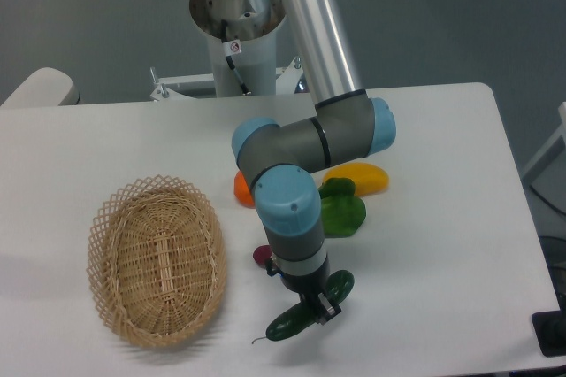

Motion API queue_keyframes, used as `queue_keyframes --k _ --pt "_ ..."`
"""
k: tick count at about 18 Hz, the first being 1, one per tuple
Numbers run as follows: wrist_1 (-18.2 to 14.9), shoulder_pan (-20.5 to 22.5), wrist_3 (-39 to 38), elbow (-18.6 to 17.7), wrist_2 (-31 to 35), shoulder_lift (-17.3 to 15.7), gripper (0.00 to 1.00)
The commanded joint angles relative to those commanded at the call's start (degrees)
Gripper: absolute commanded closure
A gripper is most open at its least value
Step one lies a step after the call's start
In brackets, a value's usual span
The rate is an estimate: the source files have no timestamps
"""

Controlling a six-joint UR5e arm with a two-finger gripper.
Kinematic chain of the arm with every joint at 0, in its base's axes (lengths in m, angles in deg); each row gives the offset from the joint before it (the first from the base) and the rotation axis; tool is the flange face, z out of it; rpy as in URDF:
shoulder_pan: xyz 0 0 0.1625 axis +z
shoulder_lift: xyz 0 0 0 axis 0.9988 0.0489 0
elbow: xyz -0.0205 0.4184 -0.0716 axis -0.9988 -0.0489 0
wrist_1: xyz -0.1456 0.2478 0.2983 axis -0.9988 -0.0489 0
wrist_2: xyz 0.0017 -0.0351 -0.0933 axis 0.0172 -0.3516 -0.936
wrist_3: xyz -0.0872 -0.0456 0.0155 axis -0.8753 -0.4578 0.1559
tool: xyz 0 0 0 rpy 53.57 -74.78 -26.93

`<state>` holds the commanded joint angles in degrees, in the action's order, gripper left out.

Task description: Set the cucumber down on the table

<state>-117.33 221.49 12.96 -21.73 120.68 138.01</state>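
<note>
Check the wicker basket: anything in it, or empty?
Empty. The wicker basket shows only bare weave inside; the cucumber is outside it, to its right, in the gripper, above the table.

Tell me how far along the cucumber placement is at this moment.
Partway, it seems. The cucumber is out of the basket and is held above the table, right of the basket. In hand: the cucumber, between the gripper's jaws. Left: lower it, release it and lift the arm away. The green pepper and yellow piece sit behind.
</note>
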Motion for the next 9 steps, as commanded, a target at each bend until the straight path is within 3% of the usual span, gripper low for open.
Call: queue_keyframes --k 9 --pt "0.4 0.3 0.2 -0.6 0.0 1.7 0.72"
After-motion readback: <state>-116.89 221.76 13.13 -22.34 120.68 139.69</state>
